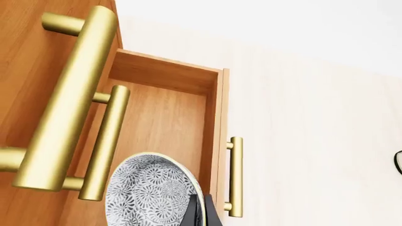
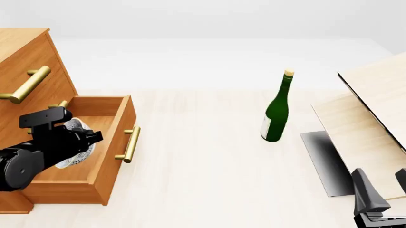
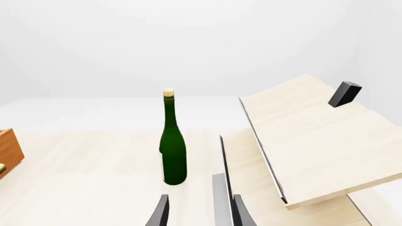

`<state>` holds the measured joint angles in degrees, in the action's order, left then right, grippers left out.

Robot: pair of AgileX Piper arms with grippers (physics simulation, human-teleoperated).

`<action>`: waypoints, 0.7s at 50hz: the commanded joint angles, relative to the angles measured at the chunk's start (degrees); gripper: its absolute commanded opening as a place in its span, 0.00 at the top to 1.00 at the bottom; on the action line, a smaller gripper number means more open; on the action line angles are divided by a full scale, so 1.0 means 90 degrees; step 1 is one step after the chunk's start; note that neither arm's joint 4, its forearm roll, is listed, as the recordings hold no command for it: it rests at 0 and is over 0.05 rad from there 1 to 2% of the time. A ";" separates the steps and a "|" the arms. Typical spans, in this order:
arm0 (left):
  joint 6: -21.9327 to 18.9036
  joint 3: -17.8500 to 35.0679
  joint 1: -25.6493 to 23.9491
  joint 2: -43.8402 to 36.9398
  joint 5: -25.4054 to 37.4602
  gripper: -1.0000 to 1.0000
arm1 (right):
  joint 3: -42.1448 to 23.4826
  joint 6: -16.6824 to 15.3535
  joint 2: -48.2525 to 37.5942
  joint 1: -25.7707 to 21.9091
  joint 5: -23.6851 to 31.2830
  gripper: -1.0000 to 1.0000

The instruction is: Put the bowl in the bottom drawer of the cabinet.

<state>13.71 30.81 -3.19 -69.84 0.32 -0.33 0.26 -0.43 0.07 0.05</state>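
Observation:
The speckled white bowl hangs tilted over the open bottom drawer of the orange-brown cabinet. My left gripper is shut on its rim. From the front, the black left gripper covers most of the bowl, which sits inside the outline of the bottom drawer; whether it touches the drawer floor I cannot tell. My right gripper rests far off at the table's near right corner, open and holding nothing, as the right wrist view of the gripper confirms.
The drawer's brass handle juts toward the table's middle. Upper drawer handles hang close above the bowl. A green bottle stands mid-table. Pale wooden boards lean at the right, just beyond the right gripper.

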 commanded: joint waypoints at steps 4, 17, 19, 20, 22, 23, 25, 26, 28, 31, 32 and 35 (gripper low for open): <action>-0.0079 0.0078 0.0093 -0.0229 -0.0169 1.00 | 0.0000 0.0000 0.0000 -0.0001 0.0000 0.00; -0.0039 0.0091 0.0068 -0.0476 -0.0358 1.00 | 0.0000 0.0000 0.0000 0.0000 0.0000 0.00; -0.0049 0.0084 0.0074 -0.0532 -0.0392 1.00 | 0.0000 0.0001 0.0001 0.0000 0.0000 0.00; -0.0049 0.0084 0.0074 -0.0532 -0.0393 1.00 | 0.0000 0.0001 0.0001 0.0000 0.0000 0.00; -0.0079 0.0067 0.0136 -0.0561 -0.0424 1.00 | 0.0000 0.0001 0.0000 0.0001 0.0000 0.00; -0.0080 0.0059 0.0143 -0.0562 -0.0433 1.00 | 0.0000 0.0001 0.0000 0.0001 0.0000 0.00; -0.0102 0.0058 0.0166 -0.0580 -0.0439 1.00 | 0.0000 -0.0001 0.0000 0.0001 0.0000 0.00; -0.0122 0.0057 0.0199 -0.0579 -0.0441 1.00 | 0.0000 0.0001 0.0000 0.0001 0.0000 0.00; -0.0125 0.0073 0.0197 -0.0611 -0.0456 1.00 | 0.0000 0.0000 0.0001 -0.0001 0.0000 0.00; -0.0131 0.0084 0.0206 -0.0666 -0.0487 1.00 | 0.0000 0.0001 0.0000 -0.0001 0.0000 0.00; -0.0129 0.0073 0.0209 -0.0692 -0.0515 1.00 | 0.0000 0.0001 0.0000 0.0000 0.0000 0.00; -0.0128 0.0063 0.0219 -0.0768 -0.0577 1.00 | 0.0000 0.0000 0.0001 -0.0001 0.0000 0.00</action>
<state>12.95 31.21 -1.65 -75.30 -3.57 -0.33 0.26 -0.42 0.07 0.05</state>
